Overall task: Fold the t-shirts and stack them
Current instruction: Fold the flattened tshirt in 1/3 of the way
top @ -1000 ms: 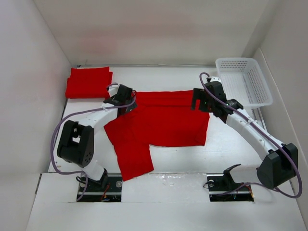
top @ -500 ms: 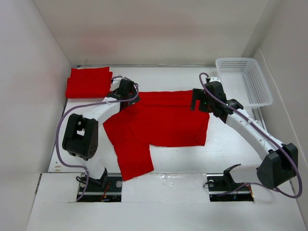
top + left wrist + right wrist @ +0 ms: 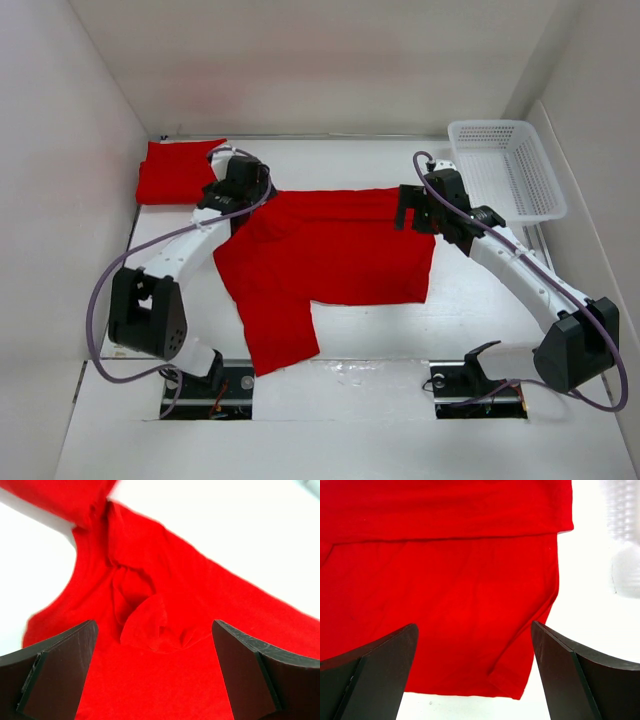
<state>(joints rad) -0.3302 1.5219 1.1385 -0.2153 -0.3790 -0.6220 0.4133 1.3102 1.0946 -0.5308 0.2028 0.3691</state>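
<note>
T-shirt, the red one: found it spread across the middle of the table, one sleeve trailing toward 7 o'clock, far edge folded over itself. Spotted a bunched wrinkle in the left wrist view. Caught the left gripper over the shirt's 10 o'clock corner, jaws wide apart, nothing between them. Same for the right gripper at the 2 o'clock corner: spread wide, empty. Noticed a folded red shirt further out at 10 o'clock and a white basket at 2 o'clock.
</note>
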